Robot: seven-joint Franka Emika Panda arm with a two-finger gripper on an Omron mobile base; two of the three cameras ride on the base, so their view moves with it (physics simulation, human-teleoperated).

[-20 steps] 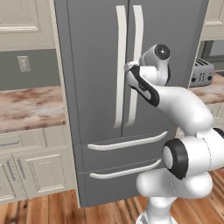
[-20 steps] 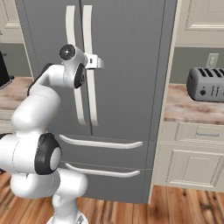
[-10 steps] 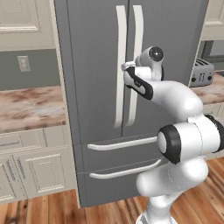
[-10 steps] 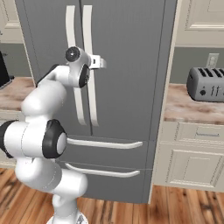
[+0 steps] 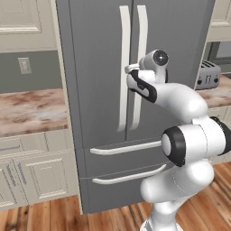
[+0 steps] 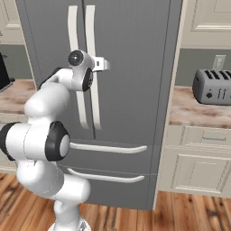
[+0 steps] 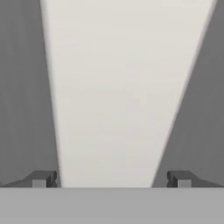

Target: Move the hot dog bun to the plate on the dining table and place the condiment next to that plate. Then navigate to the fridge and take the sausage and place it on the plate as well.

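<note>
The fridge (image 5: 99, 90) is seen closed, its two upper doors meeting at a central seam and two drawer fronts stacked beneath, each crossed by a long curved handle. It is flanked by marbled counters (image 5: 27, 110) over cream cabinets (image 6: 198, 167), with a wooden floor (image 6: 189, 216) lying open in front of it. A toaster (image 6: 212, 86) is set on the counter to the right, close beside the fridge's edge. The white arm (image 5: 180, 103) is raised to the upper doors, and the gripper (image 7: 112, 179) is held at the right door's vertical handle (image 7: 118, 87). In the hand view the pale handle is framed between the fingertips (image 7: 43, 178), which are spread wide to either side of it; nothing is clamped, and grey door surface is visible past both edges of the handle.
</note>
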